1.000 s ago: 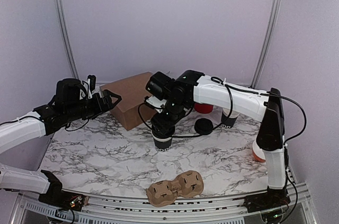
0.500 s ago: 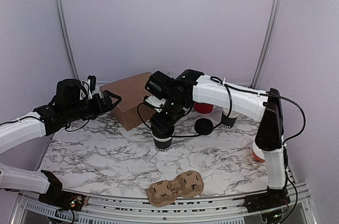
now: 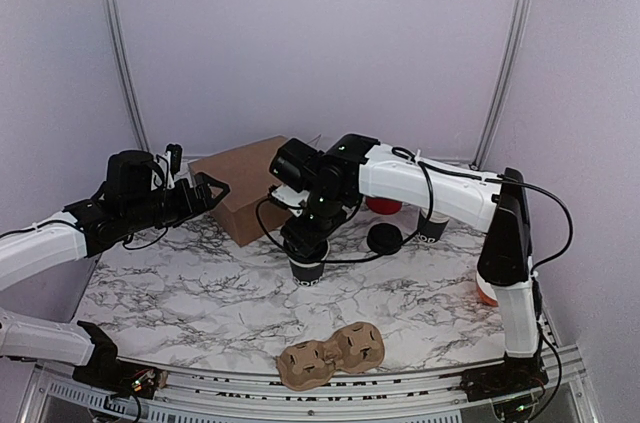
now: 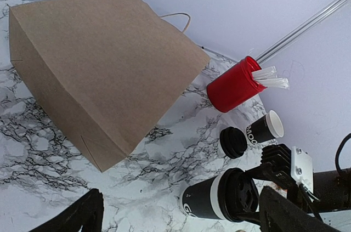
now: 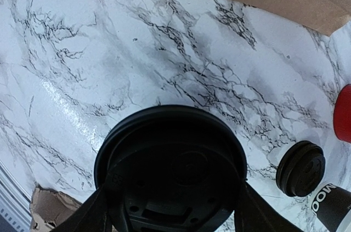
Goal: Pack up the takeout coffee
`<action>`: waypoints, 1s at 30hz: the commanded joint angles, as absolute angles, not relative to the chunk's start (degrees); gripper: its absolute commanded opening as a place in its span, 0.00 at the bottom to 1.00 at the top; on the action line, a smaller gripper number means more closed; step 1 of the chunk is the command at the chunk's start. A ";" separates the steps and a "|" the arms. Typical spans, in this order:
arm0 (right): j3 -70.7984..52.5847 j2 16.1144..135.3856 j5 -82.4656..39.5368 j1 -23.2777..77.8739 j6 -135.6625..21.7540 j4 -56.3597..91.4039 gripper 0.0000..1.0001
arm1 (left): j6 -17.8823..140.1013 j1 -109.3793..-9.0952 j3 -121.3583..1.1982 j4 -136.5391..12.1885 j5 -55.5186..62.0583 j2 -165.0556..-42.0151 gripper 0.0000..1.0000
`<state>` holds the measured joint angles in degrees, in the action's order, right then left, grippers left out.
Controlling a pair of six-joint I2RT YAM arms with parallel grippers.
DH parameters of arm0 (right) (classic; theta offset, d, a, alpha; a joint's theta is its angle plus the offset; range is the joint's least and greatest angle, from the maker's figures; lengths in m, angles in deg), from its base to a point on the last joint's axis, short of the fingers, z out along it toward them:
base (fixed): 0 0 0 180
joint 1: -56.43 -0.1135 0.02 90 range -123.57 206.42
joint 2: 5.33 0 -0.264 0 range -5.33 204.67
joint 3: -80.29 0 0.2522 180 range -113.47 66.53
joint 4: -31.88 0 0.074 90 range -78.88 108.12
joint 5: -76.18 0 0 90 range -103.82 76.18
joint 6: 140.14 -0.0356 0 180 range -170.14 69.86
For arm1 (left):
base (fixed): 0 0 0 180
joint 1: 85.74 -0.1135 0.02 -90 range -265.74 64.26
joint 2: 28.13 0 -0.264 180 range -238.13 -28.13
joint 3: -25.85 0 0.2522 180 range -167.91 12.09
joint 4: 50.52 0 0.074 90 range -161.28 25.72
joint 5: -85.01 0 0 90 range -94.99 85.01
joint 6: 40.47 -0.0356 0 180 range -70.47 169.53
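Observation:
The takeout coffee cup (image 3: 307,269) stands upright mid-table, black with white lettering low on its side. Its round black lid (image 5: 170,171) sits on top, and a white band of rim shows under the lid in the left wrist view (image 4: 239,196). My right gripper (image 3: 305,239) reaches down from above, its fingers (image 5: 93,215) shut on either side of the lid. My left gripper (image 3: 215,188) is open and empty, held in the air at the left beside the brown paper bag (image 3: 245,188). It looks down on the cup (image 4: 205,202).
A spare black lid (image 3: 384,238) lies right of the cup. A twin black cup with a bare white rim (image 3: 432,228) and a red tub of sachets (image 3: 384,205) stand behind it. A cardboard cup carrier (image 3: 332,353) lies at the front edge.
My right gripper has edged slightly left and down with the lid over the cup. The left arm has not moved.

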<state>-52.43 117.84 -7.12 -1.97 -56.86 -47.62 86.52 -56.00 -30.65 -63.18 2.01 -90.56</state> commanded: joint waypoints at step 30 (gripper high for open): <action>-53.86 119.33 -4.00 -2.48 -56.05 -48.63 0.66 | 85.48 -55.88 -30.20 -61.49 1.45 -91.50 0.99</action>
